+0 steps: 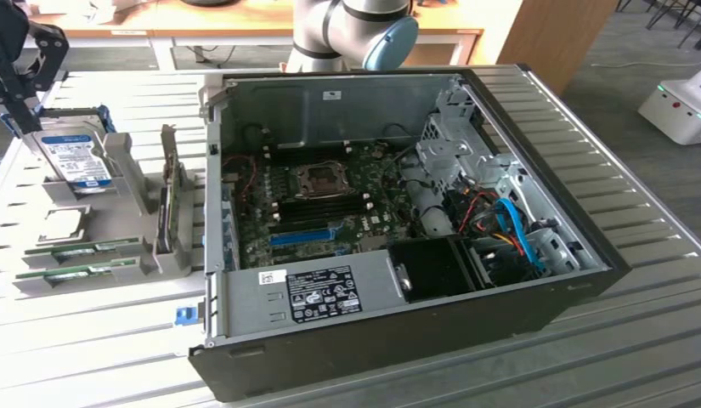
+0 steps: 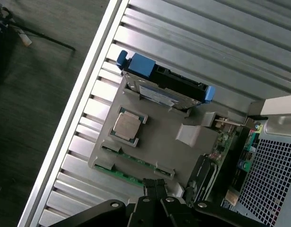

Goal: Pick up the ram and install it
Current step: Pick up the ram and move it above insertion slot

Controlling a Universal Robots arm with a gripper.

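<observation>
Out on the exterior view, the big black computer case (image 1: pixel 362 357) lies open on the ribbed metal table (image 1: pixel 634 178), and you can see right in: the green motherboard (image 1: pixel 350 200), the bare processor socket (image 1: pixel 322 180), the long blue slot (image 1: pixel 302 235), and a tangle of blue and orange cables (image 1: pixel 511 229) at the exterior view's right. The wrist view brings in the dark floor (image 2: pixel 36 104) beyond the table's edge, plus a close look down on the grey holder (image 2: pixel 159 139) with its square silver processor chip (image 2: pixel 127 124) and the hard drive (image 2: pixel 159 94) in its blue-tabbed bracket. And there's the ram (image 1: pixel 84 249): a long, thin green board lying in a slot of that holder, grey clips across it, pale patches along its face, with a second green stick (image 1: pixel 76 273) just beside it. Both sit at the holder's near end in the exterior view, across the chip from the hard drive, well to the exterior view's left of the case. It's not picked up, not installed. Now the arm (image 1: pixel 341 34): grey tube, pale-blue joint cap, rising behind the case at the table's far side. The hand (image 2: pixel 154 184) is out above the holder, pointing down, black fingers clenched tight together, grasping nothing and touching nothing.
</observation>
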